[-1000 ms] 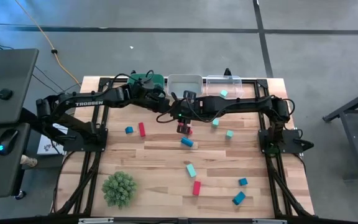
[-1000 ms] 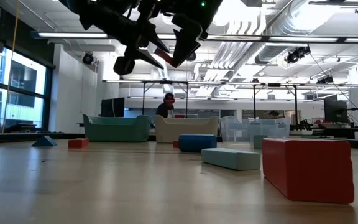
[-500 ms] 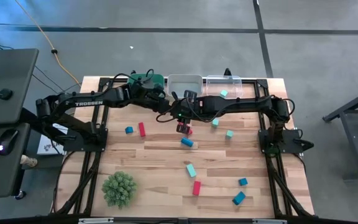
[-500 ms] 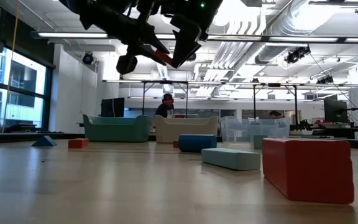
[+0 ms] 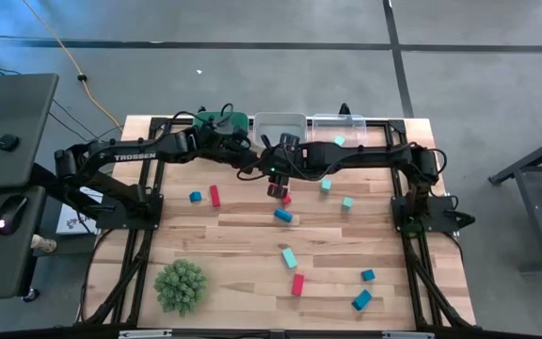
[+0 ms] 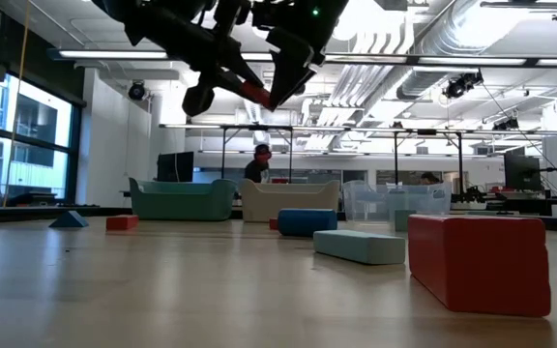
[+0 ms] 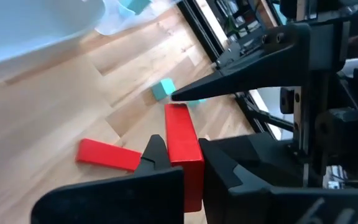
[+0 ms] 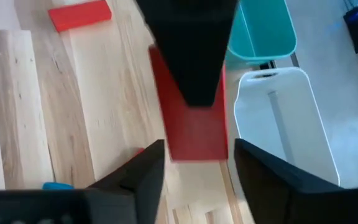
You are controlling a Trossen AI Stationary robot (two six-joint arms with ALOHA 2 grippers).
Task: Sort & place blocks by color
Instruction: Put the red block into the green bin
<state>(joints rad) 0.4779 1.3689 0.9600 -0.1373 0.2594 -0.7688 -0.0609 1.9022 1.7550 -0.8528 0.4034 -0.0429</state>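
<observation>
The left gripper (image 7: 179,163) pinches a red bar (image 7: 184,146) in the air near the worktop's far edge, in front of the bins. The right gripper (image 8: 192,163) faces it with fingers spread beside the bar: a handover seems nearly done. Next, the left arm should carry the bar to the bin for red blocks.
</observation>
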